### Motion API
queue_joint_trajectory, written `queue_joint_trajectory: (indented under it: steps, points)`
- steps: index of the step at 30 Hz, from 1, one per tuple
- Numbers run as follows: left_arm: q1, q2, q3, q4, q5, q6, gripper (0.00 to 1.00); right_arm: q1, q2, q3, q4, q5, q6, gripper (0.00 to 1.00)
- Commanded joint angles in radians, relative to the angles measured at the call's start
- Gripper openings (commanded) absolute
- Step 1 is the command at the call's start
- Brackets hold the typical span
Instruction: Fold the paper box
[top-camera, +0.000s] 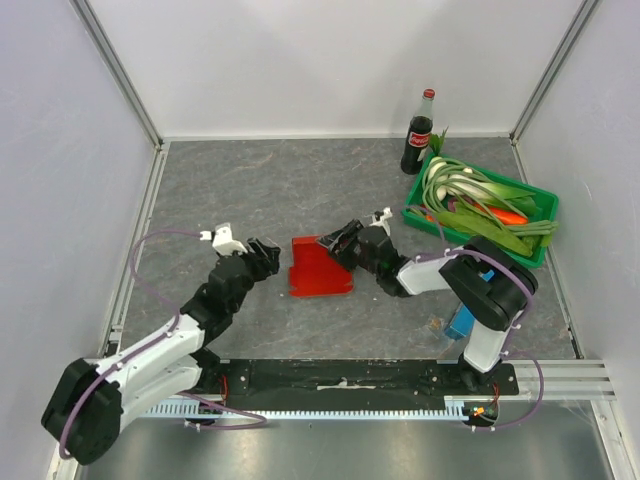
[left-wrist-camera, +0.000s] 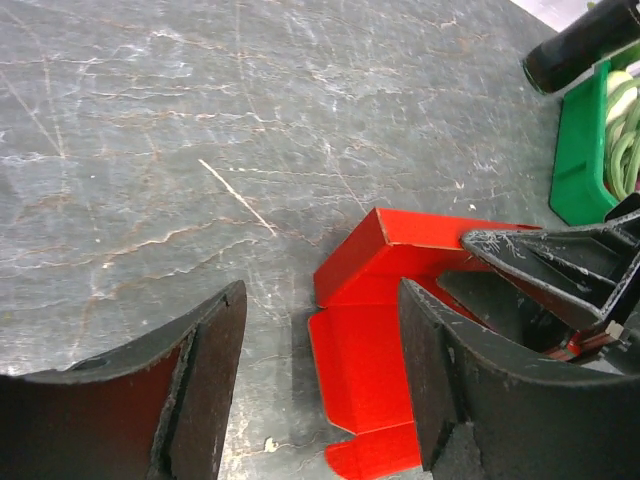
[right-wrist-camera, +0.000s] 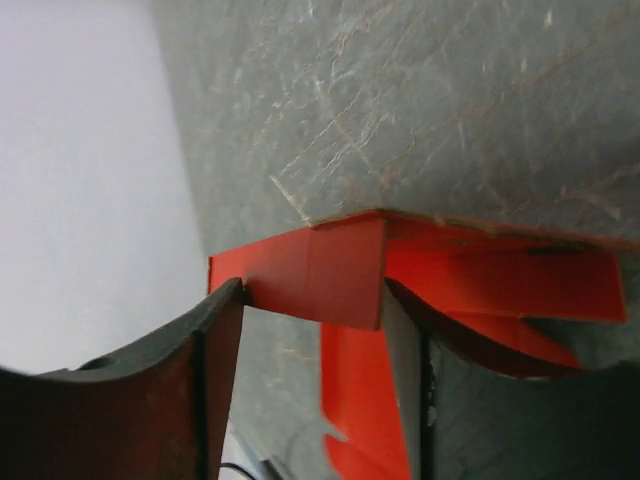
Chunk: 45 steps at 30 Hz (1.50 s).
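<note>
1. The paper box (top-camera: 320, 268) lies mid-table between the two grippers. It is thin, bright red die-cut card, mostly flat, with one creased wall (right-wrist-camera: 330, 275) standing at its far side and notched tabs on the flat part.
2. Your right gripper (top-camera: 340, 240) sits at that wall with its fingers spread. It seems to clamp nothing, though the wrist view is cramped.
3. Your left gripper (top-camera: 268, 255) hovers just beside the box's left edge, fingers apart and empty.
4. You look mid-fold. Next, raise an adjoining flap along its crease, gently, since thin card buckles easily on the scuffed grey table (top-camera: 250, 190).
</note>
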<state>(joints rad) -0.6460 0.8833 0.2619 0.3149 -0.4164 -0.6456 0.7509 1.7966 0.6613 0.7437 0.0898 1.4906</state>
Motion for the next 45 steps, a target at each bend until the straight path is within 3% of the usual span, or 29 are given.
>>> queue_joint_trajectory:
  steps: [1,2,8,11,16,21,24,27,28,29,31,35,40,45]
  points:
    - [0.13,-0.04,0.075,-0.197,0.241,-0.072,0.69,-0.044,-0.036,0.161,-0.45,-0.074,-0.33,0.73]
    - [0.144,-0.032,0.109,-0.235,0.261,-0.069,0.69,-0.048,-0.04,0.206,-0.574,-0.081,-0.39,0.77]
    - [0.227,0.083,0.235,-0.309,0.456,-0.037,0.7,-0.114,-0.075,0.478,-0.915,-0.269,-0.798,0.92]
    - [0.24,0.115,0.254,-0.301,0.525,-0.014,0.69,-0.124,-0.137,0.583,-1.114,-0.205,-1.016,0.94]
    - [0.25,0.161,0.289,-0.281,0.58,0.038,0.69,-0.148,-0.227,0.571,-1.179,-0.177,-1.139,0.97]
    - [0.226,0.195,0.333,-0.266,0.627,0.118,0.57,-0.224,-0.275,0.442,-1.066,-0.297,-1.208,0.97]
    - [0.162,0.192,0.333,-0.284,0.504,0.124,0.54,-0.275,-0.298,0.385,-0.948,-0.382,-1.189,0.96]
    - [-0.015,0.184,0.291,-0.251,0.216,0.132,0.5,-0.295,-0.273,0.37,-0.871,-0.436,-1.112,0.95]
    - [-0.071,0.187,0.255,-0.232,0.009,0.132,0.5,-0.295,-0.273,0.367,-0.862,-0.426,-1.089,0.95]
    - [-0.152,0.197,0.238,-0.208,-0.072,0.123,0.51,-0.294,-0.279,0.354,-0.844,-0.406,-1.081,0.95]
    - [-0.187,0.248,0.203,-0.172,-0.215,0.084,0.5,-0.295,-0.299,0.347,-0.831,-0.359,-1.072,0.95]
    - [-0.19,0.353,0.185,-0.104,-0.26,0.037,0.52,-0.3,-0.307,0.357,-0.834,-0.323,-1.099,0.95]
    - [-0.192,0.45,0.163,0.12,-0.266,0.112,0.5,-0.315,-0.278,0.359,-0.816,-0.318,-1.124,0.95]
    - [-0.195,0.512,0.174,0.188,-0.302,0.164,0.47,-0.318,-0.272,0.34,-0.799,-0.318,-1.124,0.94]
